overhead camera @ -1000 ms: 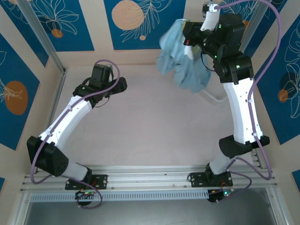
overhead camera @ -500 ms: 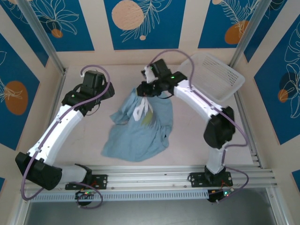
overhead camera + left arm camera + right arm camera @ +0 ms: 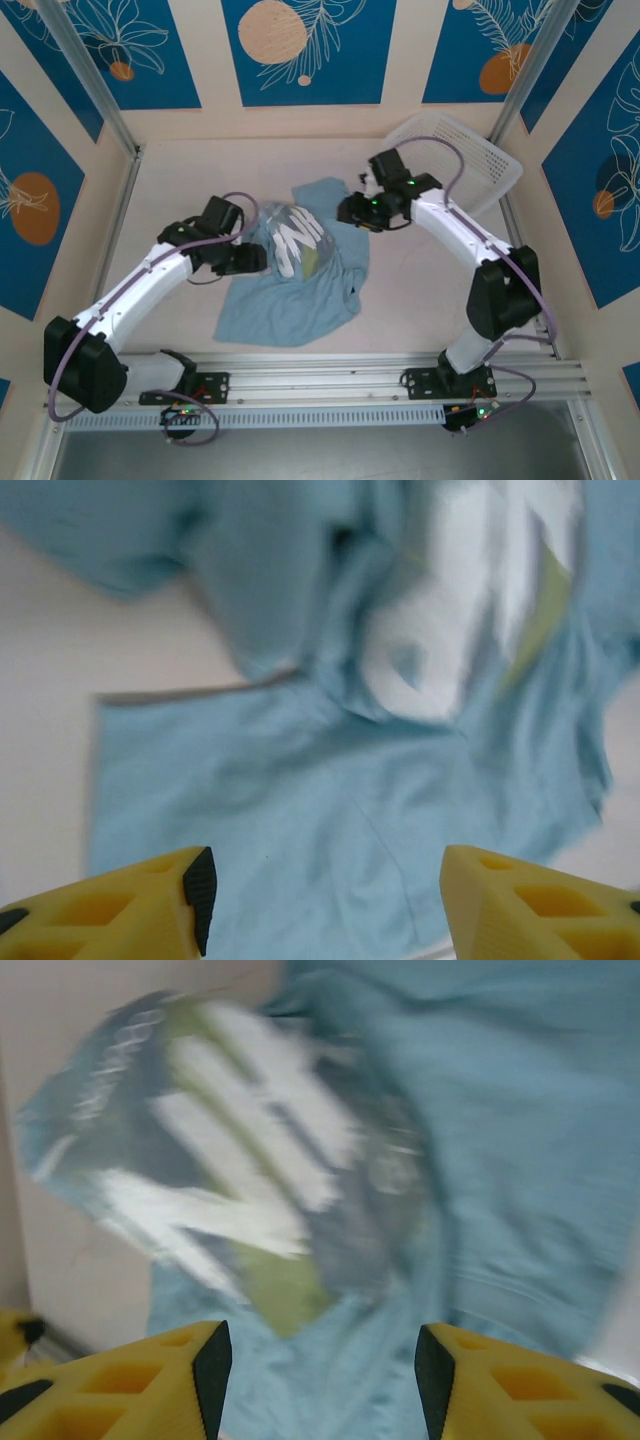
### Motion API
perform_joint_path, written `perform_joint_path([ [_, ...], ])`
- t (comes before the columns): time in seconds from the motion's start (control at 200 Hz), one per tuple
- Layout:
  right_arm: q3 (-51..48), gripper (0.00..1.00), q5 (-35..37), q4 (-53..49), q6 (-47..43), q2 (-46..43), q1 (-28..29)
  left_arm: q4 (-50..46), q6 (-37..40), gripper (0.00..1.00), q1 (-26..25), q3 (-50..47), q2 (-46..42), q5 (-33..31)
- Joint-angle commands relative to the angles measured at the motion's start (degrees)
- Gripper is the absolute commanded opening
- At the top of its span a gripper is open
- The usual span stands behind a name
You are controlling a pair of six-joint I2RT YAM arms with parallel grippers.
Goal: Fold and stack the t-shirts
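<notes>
The task is at its beginning, as I judge it. One t-shirt (image 3: 290, 300) lies on the worktop (image 3: 410, 300), in the middle between the two arms, and it is not folded. No fold is made and no stack exists. The first work left is to flatten this shirt, then to fold it and to put it in its place.

The near part of the shirt is spread quite flat, with a rather straight edge toward the arm bases; I take this edge for the hem, but I am not sure. The far part is bunched and turned over, so that the white lettering (image 3: 298, 240) and the yellowish mark (image 3: 316, 258) show on a raised hump. The long axis runs diagonally, from the far side close to the right arm down to the near left. Where the collar points I cannot tell, because the folds hide it.

The left claw (image 3: 325, 880) hangs well above the flat blue cloth with its fingers apart and nothing between them. The right claw (image 3: 318, 1360) is also apart and holds nothing; it looks down on the lettering. The white basket (image 3: 480, 160) stands at the far right corner, apart from the shirt.
</notes>
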Motion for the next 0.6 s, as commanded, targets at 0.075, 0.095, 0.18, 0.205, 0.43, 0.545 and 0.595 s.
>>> perform_joint_path([
  [0.075,-8.5,0.52,1.8,1.0,1.4,0.2,-6.3,2.6,2.4,0.61,-11.3,7.7,9.8,3.4],
  [0.095,-8.3,0.52,1.9,1.4,1.0,1.0,-6.3,2.8,2.0,0.6,-12.0,8.6,11.0,3.3],
  [0.18,-6.7,0.53,1.3,2.3,0.3,7.3,-6.4,4.1,-0.2,0.56,-14.8,10.9,16.1,4.4],
  [0.205,-6.1,0.53,1.1,2.5,0.2,9.2,-6.2,4.6,-0.9,0.56,-15.4,11.2,17.3,5.2],
  [0.43,0.8,0.46,2.0,3.6,1.1,21.1,-4.8,-1.4,-8.7,0.43,-16.5,8.4,25.5,2.2],
  [0.545,2.0,0.2,2.4,2.1,1.5,23.4,-3.8,-1.1,-13.1,0.33,-11.8,4.3,26.2,0.3],
  [0.595,0.4,0.06,3.1,2.1,2.4,22.0,-3.6,-1.4,-13.9,0.27,-9.0,3.5,26.7,-1.1],
])
